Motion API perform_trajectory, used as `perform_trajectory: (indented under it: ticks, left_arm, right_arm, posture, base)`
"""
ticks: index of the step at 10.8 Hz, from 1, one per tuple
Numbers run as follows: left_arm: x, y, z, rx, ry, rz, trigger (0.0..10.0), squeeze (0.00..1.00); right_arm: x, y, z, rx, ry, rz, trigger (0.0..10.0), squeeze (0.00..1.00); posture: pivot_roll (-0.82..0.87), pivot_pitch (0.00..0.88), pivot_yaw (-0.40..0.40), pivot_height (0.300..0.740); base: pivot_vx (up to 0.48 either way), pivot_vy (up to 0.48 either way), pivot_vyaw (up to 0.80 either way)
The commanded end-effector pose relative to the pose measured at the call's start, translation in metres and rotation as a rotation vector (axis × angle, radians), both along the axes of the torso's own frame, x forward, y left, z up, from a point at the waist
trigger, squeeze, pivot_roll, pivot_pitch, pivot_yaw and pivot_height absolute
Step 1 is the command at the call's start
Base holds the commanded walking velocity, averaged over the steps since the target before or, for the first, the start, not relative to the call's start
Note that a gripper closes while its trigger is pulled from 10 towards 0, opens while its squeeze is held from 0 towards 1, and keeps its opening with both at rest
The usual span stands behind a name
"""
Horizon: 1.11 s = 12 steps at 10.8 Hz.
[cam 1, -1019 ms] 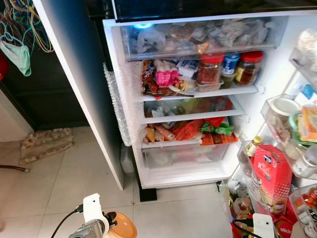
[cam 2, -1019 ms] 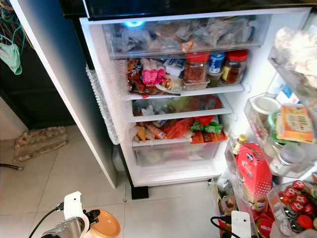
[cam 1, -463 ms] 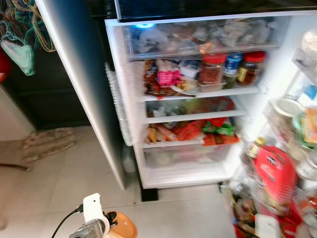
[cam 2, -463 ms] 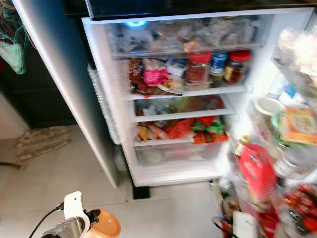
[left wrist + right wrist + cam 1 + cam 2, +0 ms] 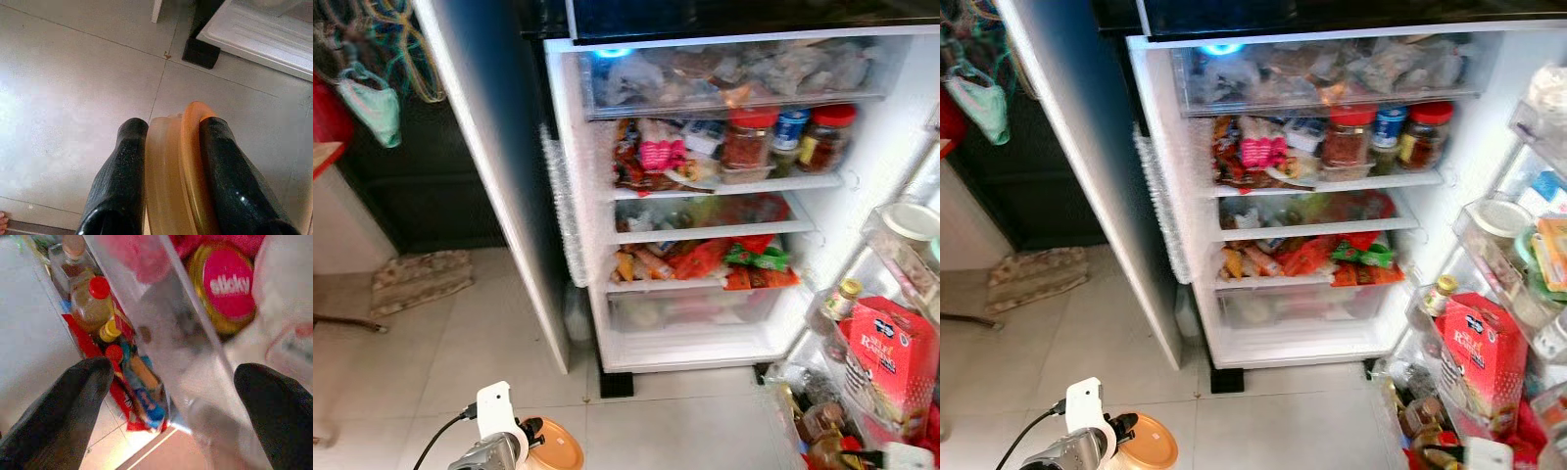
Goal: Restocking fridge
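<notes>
**Camera swung left; container still held low, fridge wide open**

Left eye: whole frame has shifted versus a second ago. The fridge (image 5: 705,196) now sits further right and more of the tiled floor (image 5: 440,343) and the floor mat (image 5: 421,281) shows. That's the head or body turning, not things moving. Shelves are unchanged: two red-lidded jars (image 5: 788,137) on the upper shelf, snack packets below. The left gripper (image 5: 533,441) sits low at the frame's bottom edge, same spot as before, with the orange-lidded container (image 5: 553,448) in it. My read: robot is lining up on the fridge, nothing stocked yet.

Right eye: same scene. Red carton (image 5: 1477,362) in the door rack (image 5: 1489,255); print too blurred to read.

Left wrist: both black fingers (image 5: 122,176) clamped on the container, one either side, lid rim against one finger, pale tub against the other. It hangs over the floor, near the fridge's base and well below the shelves.

Right wrist: right gripper (image 5: 171,396) spread wide, holding nothing, hovering by the clear door-rack wall. A pink jar lid (image 5: 227,281) reads "sticky". A red-capped bottle (image 5: 93,303) stands beside it; label unreadable.
</notes>
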<state>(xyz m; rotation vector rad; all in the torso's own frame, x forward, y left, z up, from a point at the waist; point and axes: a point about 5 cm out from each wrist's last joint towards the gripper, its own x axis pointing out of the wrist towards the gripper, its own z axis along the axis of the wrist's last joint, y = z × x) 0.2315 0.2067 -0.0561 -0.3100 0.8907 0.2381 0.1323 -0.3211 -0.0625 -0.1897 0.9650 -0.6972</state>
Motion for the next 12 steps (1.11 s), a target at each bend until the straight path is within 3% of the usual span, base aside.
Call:
perform_trajectory:
  ticks: [1, 3, 5, 9, 12]
  left_arm:
    - [0.000, 0.004, 0.001, 0.005, 0.001, 0.006, 10.0, 0.00]
    - [0.000, 0.004, 0.000, 0.004, 0.002, 0.006, 10.0, 0.00]
    - [-0.001, 0.004, 0.000, 0.002, 0.003, 0.004, 10.0, 0.00]
    - [-0.002, 0.004, 0.000, 0.014, 0.000, -0.025, 10.0, 0.00]
    - [-0.001, 0.005, 0.000, 0.019, -0.004, -0.019, 10.0, 0.00]
  right_arm:
    - [-0.003, 0.004, -0.003, 0.033, -0.002, -0.011, 10.0, 0.00]
    - [0.007, 0.040, -0.017, 0.252, -0.035, 0.074, 10.0, 0.00]
    - [0.011, 0.062, -0.023, 0.341, -0.033, 0.109, 10.0, 0.00]
    - [0.011, 0.073, -0.027, 0.367, 0.001, 0.153, 10.0, 0.00]
    - [0.011, 0.074, -0.028, 0.377, 0.015, 0.136, 10.0, 0.00]
  posture:
    - [0.06, 0.000, 0.004, 0.740]
    - [0.06, 0.000, 0.003, 0.740]
    - [0.06, 0.000, 0.009, 0.740]
    - [0.05, 0.000, 0.016, 0.740]
    - [0.05, 0.000, 0.014, 0.740]
  base:
    - [0.000, 0.000, 0.00]
    - [0.000, 0.000, 0.00]
    - [0.000, 0.000, 0.00]
    - [0.000, 0.000, 0.00]
    - [0.304, 0.000, -0.14]
